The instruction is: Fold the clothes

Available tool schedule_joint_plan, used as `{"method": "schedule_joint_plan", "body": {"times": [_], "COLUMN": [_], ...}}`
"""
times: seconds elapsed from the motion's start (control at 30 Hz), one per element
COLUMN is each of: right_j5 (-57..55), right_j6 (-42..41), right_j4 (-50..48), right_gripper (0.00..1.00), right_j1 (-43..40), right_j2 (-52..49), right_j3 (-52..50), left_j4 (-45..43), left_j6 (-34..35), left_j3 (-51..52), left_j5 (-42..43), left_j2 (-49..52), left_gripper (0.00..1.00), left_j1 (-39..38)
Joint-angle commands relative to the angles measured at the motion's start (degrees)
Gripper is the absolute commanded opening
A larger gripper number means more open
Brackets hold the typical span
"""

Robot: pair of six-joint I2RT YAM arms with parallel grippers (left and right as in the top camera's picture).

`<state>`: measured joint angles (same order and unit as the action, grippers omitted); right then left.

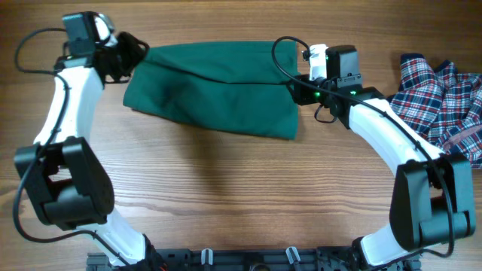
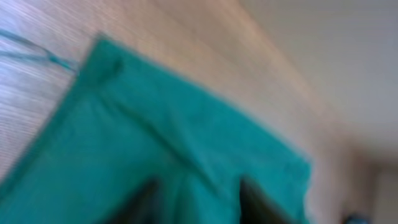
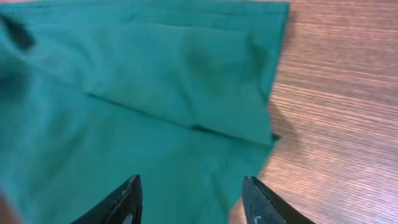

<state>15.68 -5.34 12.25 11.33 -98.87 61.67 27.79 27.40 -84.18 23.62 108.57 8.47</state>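
Note:
The dark green garment (image 1: 218, 90) lies folded over at the far middle of the table. My left gripper (image 1: 134, 54) is at its far left corner. In the blurred left wrist view, the fingers (image 2: 199, 202) are apart over the green cloth (image 2: 186, 118), and a thin cord (image 2: 37, 55) trails off its corner. My right gripper (image 1: 296, 89) is at the garment's right edge. In the right wrist view it is open (image 3: 194, 202) just above the cloth (image 3: 155, 81), holding nothing. The plaid garment (image 1: 444, 94) lies crumpled at the far right.
The wooden table (image 1: 226, 196) extends toward the front. A black cable of the right arm (image 1: 280, 60) loops over the green garment's right end. The arm bases stand at the front edge.

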Motion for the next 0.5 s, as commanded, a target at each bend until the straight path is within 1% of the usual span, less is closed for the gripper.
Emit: {"method": "schedule_joint_plan", "body": {"times": [0.0, 0.03, 0.1, 0.17, 0.27, 0.33, 0.4, 0.47], "right_j5": [7.58, 7.56, 8.07, 8.74, 10.29, 10.29, 10.27, 8.39], "right_j6": [-6.01, -7.74, -8.41, -10.16, -14.36, -17.03, -19.23, -19.23], "right_j4": [2.34, 1.73, -0.46, -5.81, -14.62, -20.11, -24.24, -26.69], "right_gripper": [0.14, 0.1, 0.09, 0.09, 0.09, 0.09, 0.09, 0.09], "right_j1": [0.5, 0.5, 0.68, 1.16, 1.16, 1.14, 1.14, 1.14], "right_j2": [1.16, 0.76, -1.25, -5.68, -11.8, -15.91, -18.91, -20.44], "right_j3": [0.37, 0.37, 0.37, 0.37, 0.37, 0.37, 0.37, 0.37], "left_j4": [2.05, 1.79, 2.01, 3.43, 6.8, 7.91, 8.07, 9.35], "left_j6": [-8.41, -10.49, -10.73, -10.78, -15.06, -15.23, -15.21, -15.23], "left_j3": [-0.79, -0.79, -0.79, -0.79, -0.79, -0.7, -0.02, -0.02], "left_j5": [-8.46, -9.31, -10.01, -9.99, -10.93, -15.06, -15.17, -15.17], "left_j2": [1.09, 1.99, 4.85, 8.55, 10.01, 10.82, 12.13, 14.12], "left_gripper": [0.04, 0.04, 0.04, 0.04, 0.04, 0.04, 0.04, 0.04], "left_j1": [-5.84, -7.08, -8.7, -10.27, -12.52, -13.77, -13.88, -13.88]}}
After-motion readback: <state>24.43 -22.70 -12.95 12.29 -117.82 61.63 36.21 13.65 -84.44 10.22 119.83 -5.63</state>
